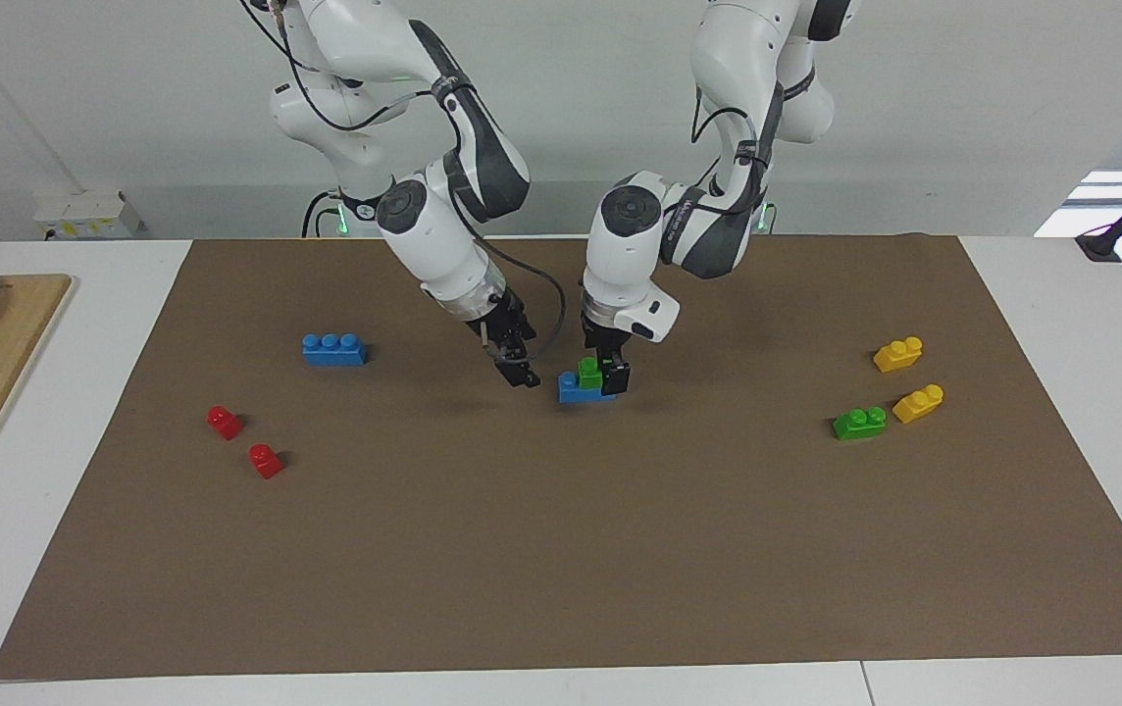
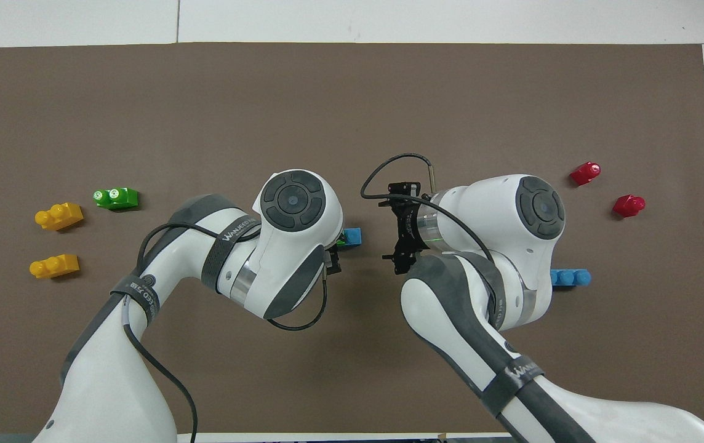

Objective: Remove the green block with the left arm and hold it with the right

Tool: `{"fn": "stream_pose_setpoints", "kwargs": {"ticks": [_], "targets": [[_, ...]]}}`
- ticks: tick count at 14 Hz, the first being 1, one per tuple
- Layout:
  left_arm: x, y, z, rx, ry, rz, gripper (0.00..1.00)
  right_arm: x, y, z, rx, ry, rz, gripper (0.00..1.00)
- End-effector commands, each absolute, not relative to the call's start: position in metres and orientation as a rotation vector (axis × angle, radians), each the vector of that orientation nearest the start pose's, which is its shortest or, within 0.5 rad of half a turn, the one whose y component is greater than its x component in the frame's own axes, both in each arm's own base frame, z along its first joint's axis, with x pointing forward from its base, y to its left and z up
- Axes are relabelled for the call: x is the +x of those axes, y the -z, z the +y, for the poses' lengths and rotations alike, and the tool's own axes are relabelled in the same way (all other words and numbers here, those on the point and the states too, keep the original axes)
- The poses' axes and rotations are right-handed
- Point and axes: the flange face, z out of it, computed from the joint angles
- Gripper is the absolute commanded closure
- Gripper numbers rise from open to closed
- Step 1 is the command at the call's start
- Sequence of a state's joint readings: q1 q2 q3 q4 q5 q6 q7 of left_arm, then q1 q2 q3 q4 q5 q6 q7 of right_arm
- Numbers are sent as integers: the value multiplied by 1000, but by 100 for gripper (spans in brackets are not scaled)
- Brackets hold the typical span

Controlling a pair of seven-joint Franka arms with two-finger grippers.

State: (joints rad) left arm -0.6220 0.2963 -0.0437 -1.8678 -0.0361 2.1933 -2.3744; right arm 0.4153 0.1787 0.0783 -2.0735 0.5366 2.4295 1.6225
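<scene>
At the middle of the brown mat covering the table, the green block sits studded onto a blue brick. The left pincer is down around the green block, its fingers spread to either side and not yet pressed in. The right pincer hangs open just beside the blue brick, toward the right arm's end, touching nothing. Another blue brick and two red bricks lie toward the right arm's end; a second green block and two yellow bricks lie toward the left arm's end.
</scene>
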Motion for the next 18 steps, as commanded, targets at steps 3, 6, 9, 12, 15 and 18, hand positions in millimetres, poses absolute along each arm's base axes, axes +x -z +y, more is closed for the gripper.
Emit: {"fn": "stream_pose_setpoints", "kwargs": {"ticks": [3,6,9,12,15,18], "targets": [[495,-360,-384,1934,40,2402,0,520,-339,292,-2007,-364,1891,3],[493,-359,-385,1941,41,2400,0,520,-326,296,-2009,-353,1896,3],[489,-355,-386,1948,41,2398,0,516,-316,309,-2020,-339,1884,3],[487,-351,-386,1947,41,2394,0,514,-309,315,-2023,-324,1877,3],[483,-346,-386,1951,41,2388,0,514,-298,319,-1990,-325,1893,2],[475,-344,-393,1965,41,2365,0,510,-289,330,-1992,-295,1879,2]]}}
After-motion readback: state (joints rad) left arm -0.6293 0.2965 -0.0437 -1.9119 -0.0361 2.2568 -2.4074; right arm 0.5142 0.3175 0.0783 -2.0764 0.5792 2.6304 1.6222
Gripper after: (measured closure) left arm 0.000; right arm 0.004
